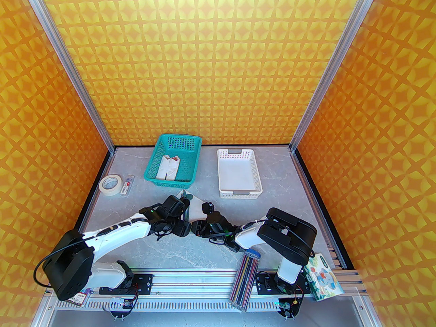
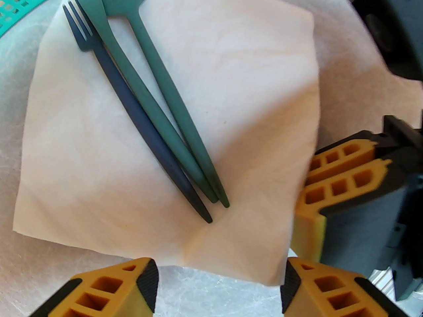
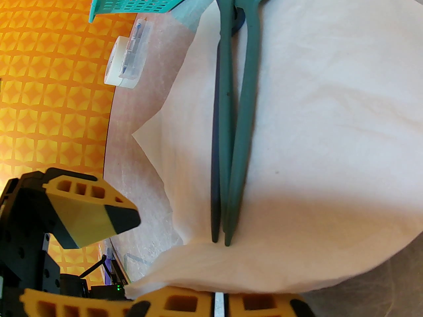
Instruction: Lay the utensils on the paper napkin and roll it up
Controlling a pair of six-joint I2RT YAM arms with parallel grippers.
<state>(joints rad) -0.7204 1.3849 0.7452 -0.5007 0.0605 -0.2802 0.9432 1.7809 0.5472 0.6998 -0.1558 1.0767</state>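
A: Start at the hands. What is the right gripper (image 3: 216,304) doing?

B: Its fingers are pressed together on the right edge of the paper napkin (image 2: 251,88). That edge lifts off the table (image 1: 170,250) and rises just in front of the handle tips. The left gripper (image 2: 219,277) hangs spread and empty over the napkin's near edge.

A: And the utensils?

B: All three are on the napkin, left of its middle: fork (image 2: 137,111), knife (image 2: 154,111), spoon (image 2: 176,111), packed side by side. The napkin lies mid-table, its far corner just beside the teal basket (image 2: 19,5).

A: Which way do they point?

B: Their long axis runs from the napkin's near edge to its far left corner. Heads are toward the basket, handle tips toward both grippers.

A: Which arm is nearer?

B: The right, I'd judge. It holds paper near the handle ends, with the bundle to its left.

A: So which way does the roll go?

B: Likely across that axis, with the right edge carried leftward over the handles.
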